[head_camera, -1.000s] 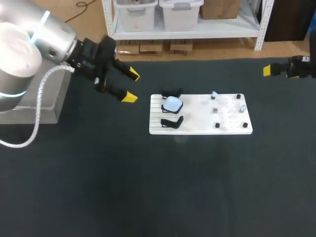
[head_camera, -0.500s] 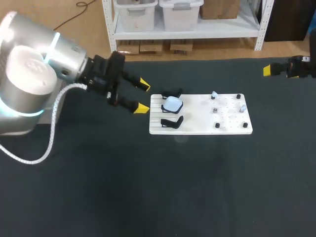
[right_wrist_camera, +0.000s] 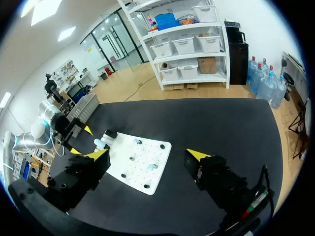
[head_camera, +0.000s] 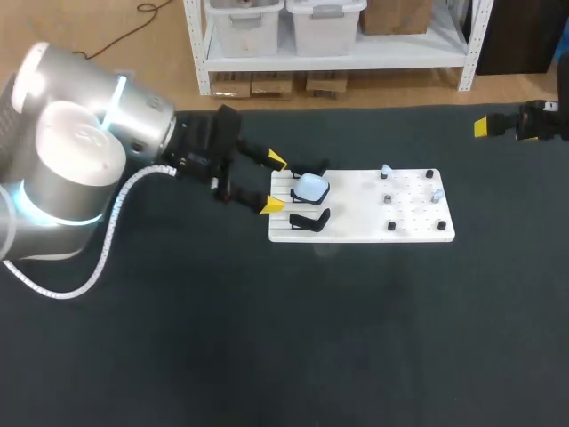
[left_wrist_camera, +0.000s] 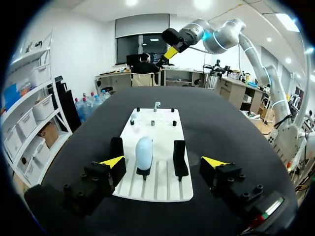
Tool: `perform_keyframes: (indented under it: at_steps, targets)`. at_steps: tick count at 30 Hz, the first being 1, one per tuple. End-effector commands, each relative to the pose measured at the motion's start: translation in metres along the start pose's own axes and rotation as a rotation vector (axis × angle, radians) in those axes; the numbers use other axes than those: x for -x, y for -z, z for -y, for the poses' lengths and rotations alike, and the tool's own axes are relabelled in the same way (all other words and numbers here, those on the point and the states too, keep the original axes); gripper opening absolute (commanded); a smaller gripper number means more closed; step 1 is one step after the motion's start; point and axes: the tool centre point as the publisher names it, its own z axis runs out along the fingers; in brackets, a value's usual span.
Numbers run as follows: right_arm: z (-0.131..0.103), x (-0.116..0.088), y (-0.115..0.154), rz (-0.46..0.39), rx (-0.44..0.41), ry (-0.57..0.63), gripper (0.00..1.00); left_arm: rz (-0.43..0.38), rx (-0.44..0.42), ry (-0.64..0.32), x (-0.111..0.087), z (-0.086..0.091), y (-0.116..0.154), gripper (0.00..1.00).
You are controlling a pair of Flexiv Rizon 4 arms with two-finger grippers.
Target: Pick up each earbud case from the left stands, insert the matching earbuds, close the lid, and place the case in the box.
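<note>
Over the dark worktop (head_camera: 267,338), far left: left arm (head_camera: 89,169), left jaws spread wide and holding nothing, yellow fingertips (head_camera: 276,161) at the left end of the white board (head_camera: 356,233). Just ahead, in line with the gap between them: pale blue earbud case (head_camera: 311,188), perched on the middle one of three black stands (head_camera: 309,220). Further right on the board: small pale earbuds (head_camera: 385,171) standing among black pegs. Far right, well apart from the board: right arm (head_camera: 544,120), right jaws likewise wide apart and empty.
</note>
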Motion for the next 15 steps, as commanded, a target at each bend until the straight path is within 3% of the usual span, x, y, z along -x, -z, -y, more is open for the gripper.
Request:
perform_keyframes:
  at_steps: [1,11,15]
  targets:
    - [0.0,0.0,0.0,0.0,-0.001,0.0,1.0,0.003,-0.012,0.001,-0.005,-0.009,-0.006,1.0]
    - [0.0,0.0,0.0,0.0,-0.001,0.0,1.0,0.01,-0.014,0.013,-0.012,-0.022,-0.012,1.0]
    - [0.0,0.0,0.0,0.0,-0.001,0.0,1.0,0.017,-0.021,0.017,-0.012,-0.024,-0.015,0.91]
